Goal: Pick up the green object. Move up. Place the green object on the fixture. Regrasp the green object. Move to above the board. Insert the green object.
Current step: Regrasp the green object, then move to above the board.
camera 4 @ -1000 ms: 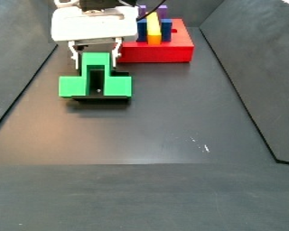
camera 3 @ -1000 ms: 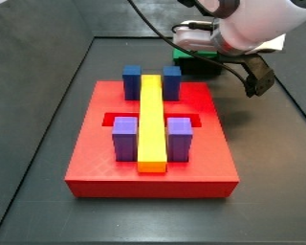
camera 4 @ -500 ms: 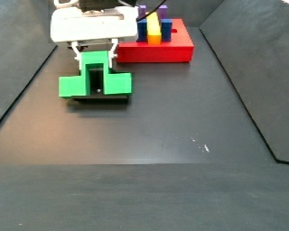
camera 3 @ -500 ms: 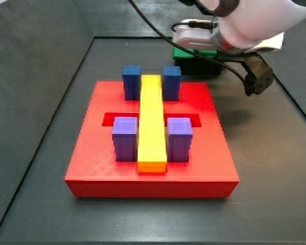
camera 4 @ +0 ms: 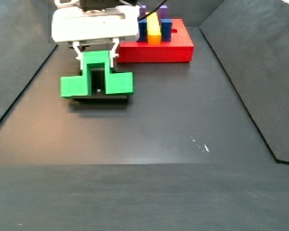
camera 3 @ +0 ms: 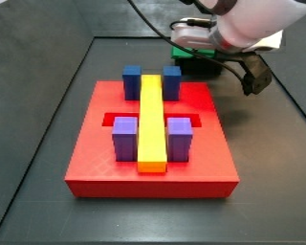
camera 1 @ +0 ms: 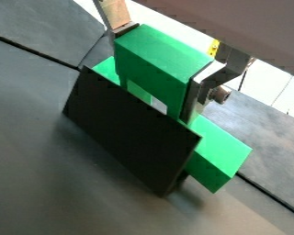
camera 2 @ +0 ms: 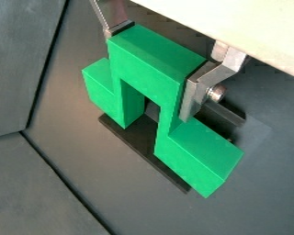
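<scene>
The gripper stands over the fixture, its 2 silver fingers closed on the raised centre of the green object. In both wrist views the pads press flat on opposite faces of that centre, so the hold looks square, not skewed.

The green object rests against the fixture: its lower wings lie against the dark upright plate, which shows through the notch beneath the raised centre. That seating probably keeps the block at a known angle so the fingers can take a fresh hold; I judge this to be the regrasp step, with the block not yet lifted off.

In a side view the fixture, carrying the green object, sits on the dark floor near the red board, apart from it. The board holds 1 yellow bar, 2 blue blocks and 2 purple blocks; a recessed slot beside the bar looks free for the insertion.
</scene>
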Robot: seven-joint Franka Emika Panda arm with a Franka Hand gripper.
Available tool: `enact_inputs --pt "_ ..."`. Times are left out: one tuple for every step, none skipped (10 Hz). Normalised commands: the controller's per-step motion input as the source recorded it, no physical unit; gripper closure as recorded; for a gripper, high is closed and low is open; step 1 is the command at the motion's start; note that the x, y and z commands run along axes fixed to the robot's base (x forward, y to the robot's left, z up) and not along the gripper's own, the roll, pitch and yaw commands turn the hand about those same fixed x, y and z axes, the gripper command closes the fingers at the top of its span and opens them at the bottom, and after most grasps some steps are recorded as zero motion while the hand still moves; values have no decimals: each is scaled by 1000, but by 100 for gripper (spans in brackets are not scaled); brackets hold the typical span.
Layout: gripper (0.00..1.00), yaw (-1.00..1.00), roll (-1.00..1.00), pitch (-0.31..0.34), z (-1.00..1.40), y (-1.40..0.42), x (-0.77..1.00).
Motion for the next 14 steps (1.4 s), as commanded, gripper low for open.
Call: enact_inputs --pt "100 0 0 0 0 0 0" --pt "100 0 0 0 0 0 0" --pt "100 0 0 0 0 0 0" --pt "100 0 0 0 0 0 0" --pt "100 0 0 0 0 0 0" --pt "100 0 0 0 0 0 0" --pt "100 0 0 0 0 0 0" --pt "100 0 0 0 0 0 0" --pt "100 0 0 0 0 0 0" --pt "100 0 0 0 0 0 0" --pt "100 0 0 0 1400 0 0" --pt "100 -1 2 -4 1400 13 9" --pt "100 -3 -51 -26 1400 29 -9" --pt "100 -9 -19 -15 1400 31 -15"
